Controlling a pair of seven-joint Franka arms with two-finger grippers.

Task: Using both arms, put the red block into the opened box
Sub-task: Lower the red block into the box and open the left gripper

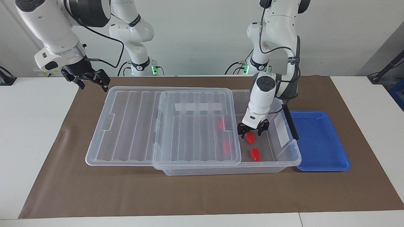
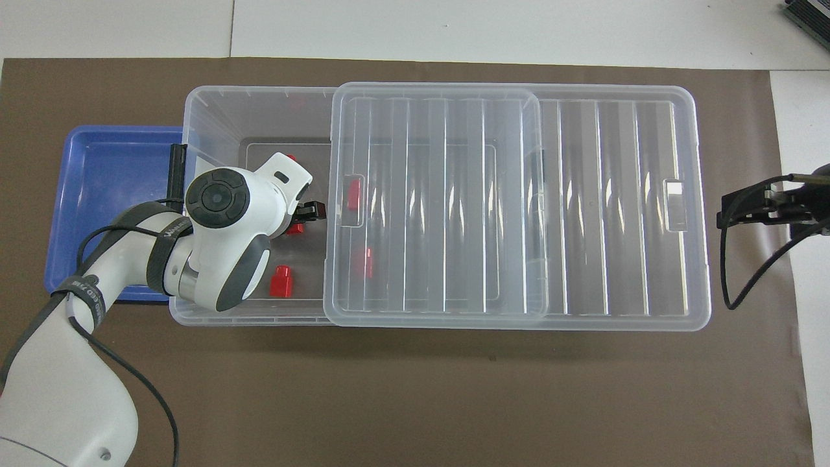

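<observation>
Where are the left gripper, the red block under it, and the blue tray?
left gripper (image 1: 252, 132), facing view, midway between its open fingertips, inside the box.
red block (image 1: 250, 137), facing view, its top face, lying on the box floor.
blue tray (image 1: 318, 143), facing view, its bare floor.

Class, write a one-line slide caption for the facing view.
Left gripper open over a red block inside the box; right gripper waits open.
</observation>
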